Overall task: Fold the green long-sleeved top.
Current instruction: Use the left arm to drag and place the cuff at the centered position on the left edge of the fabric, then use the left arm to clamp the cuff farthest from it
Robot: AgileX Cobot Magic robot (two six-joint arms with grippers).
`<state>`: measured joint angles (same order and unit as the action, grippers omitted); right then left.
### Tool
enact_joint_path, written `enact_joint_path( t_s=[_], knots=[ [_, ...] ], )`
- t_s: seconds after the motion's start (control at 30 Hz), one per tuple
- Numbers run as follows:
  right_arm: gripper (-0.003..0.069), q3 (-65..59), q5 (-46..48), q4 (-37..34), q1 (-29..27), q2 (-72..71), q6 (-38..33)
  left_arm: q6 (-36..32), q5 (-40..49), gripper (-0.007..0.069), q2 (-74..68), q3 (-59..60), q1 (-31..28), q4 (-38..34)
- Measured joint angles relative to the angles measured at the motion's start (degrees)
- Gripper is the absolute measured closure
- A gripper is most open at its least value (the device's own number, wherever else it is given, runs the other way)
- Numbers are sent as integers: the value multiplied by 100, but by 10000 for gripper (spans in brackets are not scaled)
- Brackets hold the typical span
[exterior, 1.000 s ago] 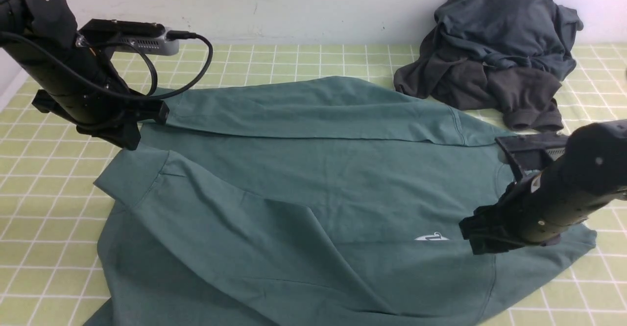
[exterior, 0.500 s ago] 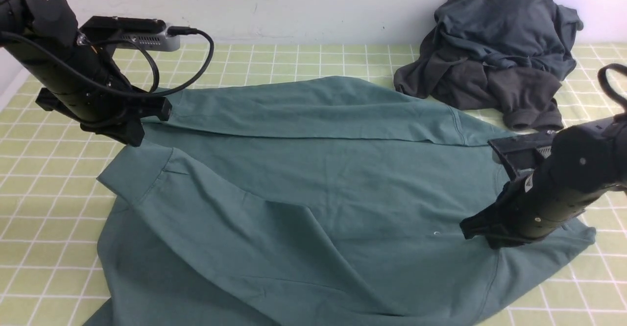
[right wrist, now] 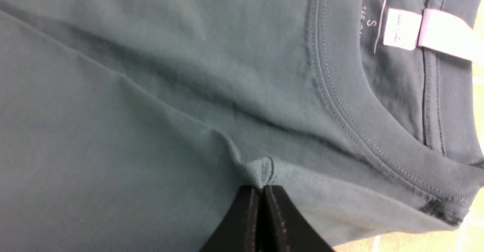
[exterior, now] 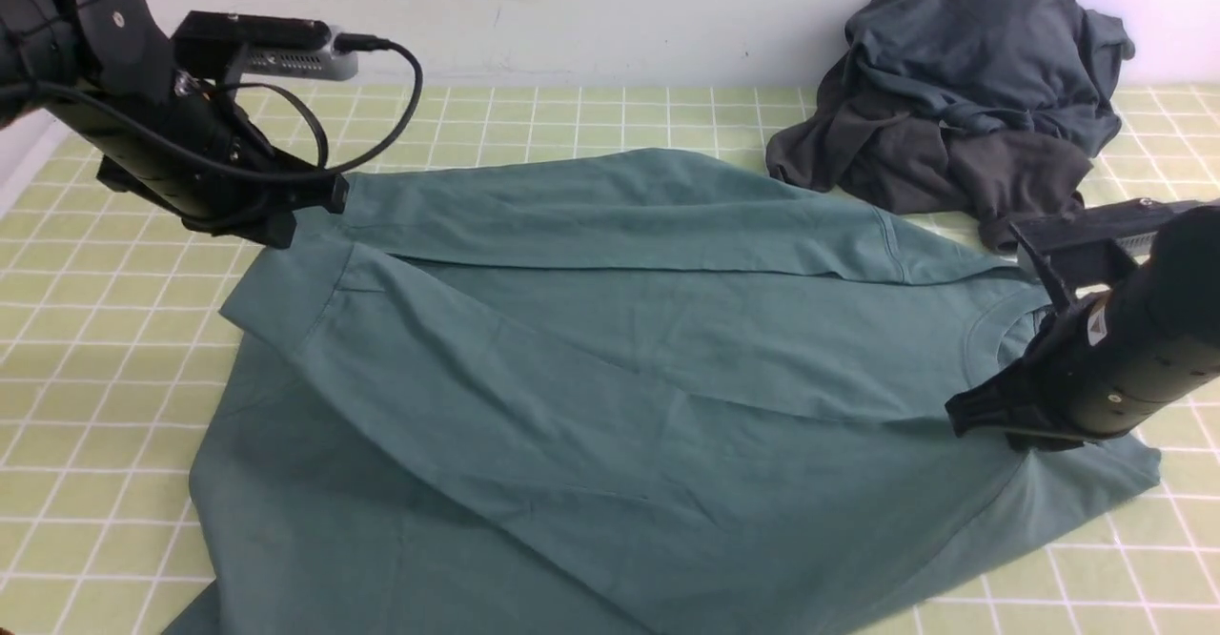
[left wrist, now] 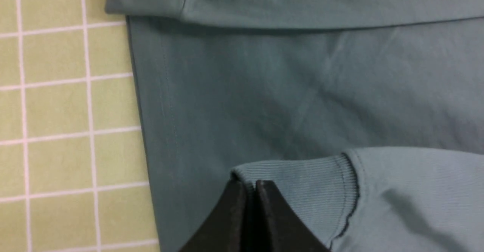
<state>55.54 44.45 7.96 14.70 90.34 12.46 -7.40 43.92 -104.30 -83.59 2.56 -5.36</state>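
Near sleeve (exterior: 572, 397) still across body as in earlier frame; chest logo now covered. Its ribbed cuff (left wrist: 302, 184) is clamped by left gripper (left wrist: 247, 187). Jaws of right gripper (right wrist: 261, 189) are pinched together on shoulder fold (right wrist: 261, 168) beside collar (right wrist: 359, 104), probably so sleeve is kept taut for folding. On checked table (exterior: 86, 349), green long-sleeved top (exterior: 667, 311) is spread. No container seen; dark garments (exterior: 963, 92) heaped behind.

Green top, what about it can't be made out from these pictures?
Near edge of the top: cut off by the front view's bottom edge.
Most of the collar: hidden behind the right arm, front view.
Wording on the neck label: too small and blurred, right wrist view.
Number of garments in the dark pile: unclear because they are bunched up, front view.
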Motion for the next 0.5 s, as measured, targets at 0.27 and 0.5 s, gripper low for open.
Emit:
enact_joint_path(
  t_s=[0.27,0.5],
  knots=[
    [609,0,0,-38,0,0,-90,0,-590,435,-611,-255,-96,207],
    [440,0,0,-38,0,0,-90,356,-531,186,-1505,-1398,-360,68]
  ],
)
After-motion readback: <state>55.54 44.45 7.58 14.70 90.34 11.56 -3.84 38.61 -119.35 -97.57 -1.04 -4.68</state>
